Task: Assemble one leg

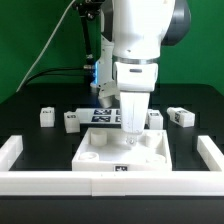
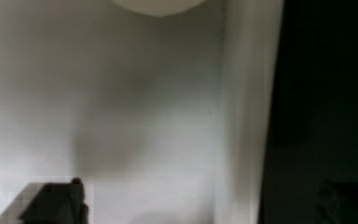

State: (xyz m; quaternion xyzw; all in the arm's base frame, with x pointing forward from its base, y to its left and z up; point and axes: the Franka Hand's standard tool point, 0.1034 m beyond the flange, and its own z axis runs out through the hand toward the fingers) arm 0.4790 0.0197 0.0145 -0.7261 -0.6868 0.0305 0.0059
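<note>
jaws spread, empty, low over white panel [image 1: 100, 152] | nearest leg [image 1: 155, 118] on counter [image 1: 40, 145], just far of them toward the exterior view's right | long axis unclear

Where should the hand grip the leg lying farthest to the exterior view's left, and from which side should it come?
Probably from above, closing on the two opposite side faces of the leg. It lies low on the table, a small block standing clear of the neighbour leg, so the hand can straddle it.
</note>
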